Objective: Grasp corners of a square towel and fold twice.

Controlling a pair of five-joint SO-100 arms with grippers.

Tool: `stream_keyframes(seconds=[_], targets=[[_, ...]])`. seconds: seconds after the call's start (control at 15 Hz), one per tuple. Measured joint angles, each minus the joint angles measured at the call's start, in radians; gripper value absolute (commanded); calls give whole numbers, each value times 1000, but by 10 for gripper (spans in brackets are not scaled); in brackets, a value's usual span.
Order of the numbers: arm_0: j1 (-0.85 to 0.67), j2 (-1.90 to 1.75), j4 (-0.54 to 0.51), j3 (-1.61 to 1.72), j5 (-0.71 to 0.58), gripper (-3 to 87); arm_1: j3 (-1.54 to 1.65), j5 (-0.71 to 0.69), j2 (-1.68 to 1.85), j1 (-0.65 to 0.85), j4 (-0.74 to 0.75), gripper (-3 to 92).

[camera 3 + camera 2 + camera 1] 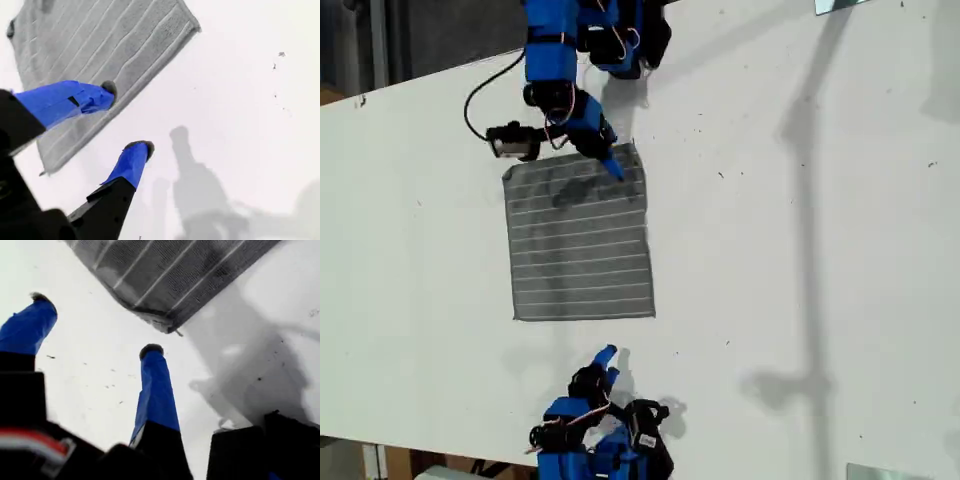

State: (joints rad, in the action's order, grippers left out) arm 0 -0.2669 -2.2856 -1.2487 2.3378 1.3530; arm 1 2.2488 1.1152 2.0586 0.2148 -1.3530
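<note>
**Operator:** First unit status?

**Robot:** My first gripper (97, 325) is spread, apart from the towel (578, 240), at its 6 o'clock in the exterior view. It is aimed at a corner (167, 327).

**Operator:** Second?

**Robot:** My second gripper (126, 118) is spread and straddles the 12 o'clock hem, probably ready to pinch.

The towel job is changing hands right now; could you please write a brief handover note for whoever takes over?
First hand: open, empty, over bare table, just short of a towel corner.
Second hand: open, astride the towel's edge, one finger over the cloth and one beyond it, gripping nothing.
Towel: flat and unfolded.
Done: approach only.
Left: grasp the corners, then both folds.
</note>
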Motion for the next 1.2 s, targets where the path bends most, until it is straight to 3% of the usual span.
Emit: stream_keyframes(seconds=[0.13,0.4,0.67,0.8,1.2], targets=[[34,129,74,-20,8,194,8,-40,-186,52,55,356],[91,149,146,-20,38,193,87,-101,-233,172,115,350],[133,112,219,78,94,192,83,-38,-342,80,206,292],[138,44,250,164,109,194,21,-18,-400,46,206,14],[146,106,360,144,94,227,-156,6,-566,-29,192,-1]])
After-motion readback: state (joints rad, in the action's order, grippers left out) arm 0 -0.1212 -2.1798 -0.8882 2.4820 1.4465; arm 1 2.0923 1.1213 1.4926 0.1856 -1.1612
